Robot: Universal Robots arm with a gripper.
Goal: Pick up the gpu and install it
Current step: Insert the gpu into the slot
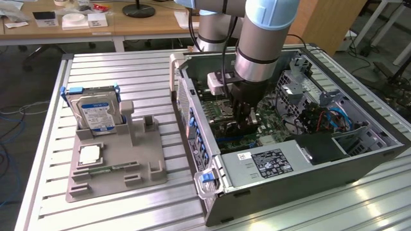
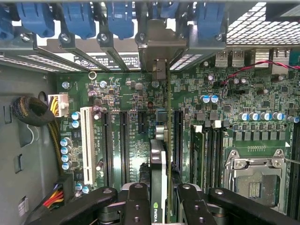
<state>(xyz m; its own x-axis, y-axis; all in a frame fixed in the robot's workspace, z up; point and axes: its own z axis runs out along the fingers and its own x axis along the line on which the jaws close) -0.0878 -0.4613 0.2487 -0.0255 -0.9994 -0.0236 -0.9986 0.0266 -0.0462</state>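
Note:
The gpu (image 2: 158, 157) stands on edge over the green motherboard (image 2: 131, 117), seen from above its upper edge, black shroud on one side and thin green board on the other. Its silver end bracket (image 2: 157, 51) reaches the case's rear slot openings. My gripper (image 2: 164, 199) is shut on the gpu, one black finger (image 2: 138, 201) on each side. In the exterior view the gripper (image 1: 243, 120) is low inside the open computer case (image 1: 192, 110) with the dark card (image 1: 232, 129) beneath it. Whether the card sits fully in its slot I cannot tell.
A white slot (image 2: 86, 140) and black slots lie beside the card, a RAM stick (image 2: 197, 150) and CPU socket (image 2: 253, 173) on the other side. Blue latches (image 2: 79, 18) line the rear. Outside the case, a grey fixture (image 1: 115, 163) holds a hard drive (image 1: 96, 113).

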